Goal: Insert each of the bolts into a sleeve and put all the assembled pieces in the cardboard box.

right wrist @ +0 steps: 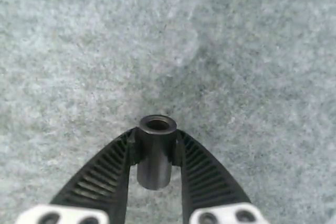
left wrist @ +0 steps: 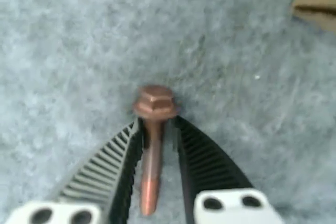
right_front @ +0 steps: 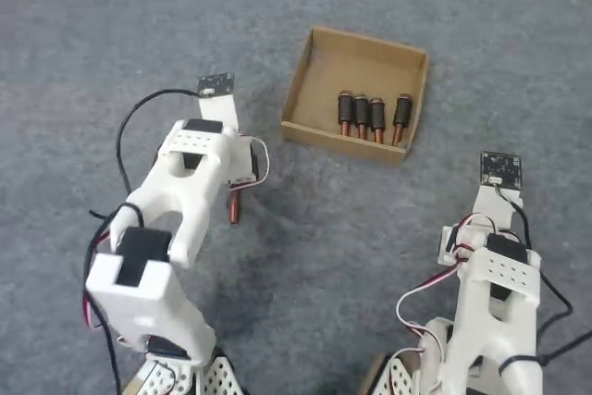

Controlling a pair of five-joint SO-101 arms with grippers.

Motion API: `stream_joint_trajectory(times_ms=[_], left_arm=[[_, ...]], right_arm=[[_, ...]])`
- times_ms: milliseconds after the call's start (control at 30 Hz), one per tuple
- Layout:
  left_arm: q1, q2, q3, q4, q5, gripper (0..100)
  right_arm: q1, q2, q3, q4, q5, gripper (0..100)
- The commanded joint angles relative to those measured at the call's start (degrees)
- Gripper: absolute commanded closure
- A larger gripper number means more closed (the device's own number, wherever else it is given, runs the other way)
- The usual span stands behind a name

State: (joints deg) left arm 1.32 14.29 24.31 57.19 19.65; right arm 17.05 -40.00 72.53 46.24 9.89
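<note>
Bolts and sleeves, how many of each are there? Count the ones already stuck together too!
Joined bolt-and-sleeve pieces in the cardboard box: 4
Loose bolt in the left claw: 1
Loose sleeve in the right claw: 1
Total: 6

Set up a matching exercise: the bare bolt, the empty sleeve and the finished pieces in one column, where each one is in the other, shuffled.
1. bare bolt
2. empty sleeve
3. finished pieces

A. lying in the cardboard box
B. gripped by the right hand
C. between the open fingers of the left hand

Pairs: 1-C, 2-B, 3-A.
</note>
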Motion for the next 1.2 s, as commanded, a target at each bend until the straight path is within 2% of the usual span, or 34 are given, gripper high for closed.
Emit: stream_joint_trajectory(times_ms=[0,133,367,533,800,933,1067,1167], left_arm=[[-0.44,1.49,-5.58,0.7,0.62,95],[-0.44,2.46,-6.37,0.88,0.53,99],[-0.44,2.29,-5.85,2.55,-4.75,99],[-0.97,-0.26,-4.26,2.2,-4.92,99],[-4.57,-15.82,13.14,-9.85,-5.27,99],[-6.51,-22.33,20.88,-10.46,-7.03,99],[-11.87,-27.16,26.24,-10.46,-10.64,99],[-16.09,-29.89,29.93,-10.46,-11.96,99]], right_arm=[[-0.31,-2.33,-0.26,-0.13,1.49,99.3],[-0.31,-2.33,-0.26,-0.13,1.49,99.3],[-0.31,-2.33,-0.26,-0.13,1.49,99.3],[-0.31,-2.33,-0.26,-0.48,1.32,99.3],[-0.31,-2.33,-0.26,-0.48,1.05,99.3],[-0.31,-2.42,-0.35,-0.66,1.05,99.3],[0.4,-2.95,-0.62,-0.75,1.76,99.3],[2.59,-2.95,-0.7,-2.86,5.45,99.3]])
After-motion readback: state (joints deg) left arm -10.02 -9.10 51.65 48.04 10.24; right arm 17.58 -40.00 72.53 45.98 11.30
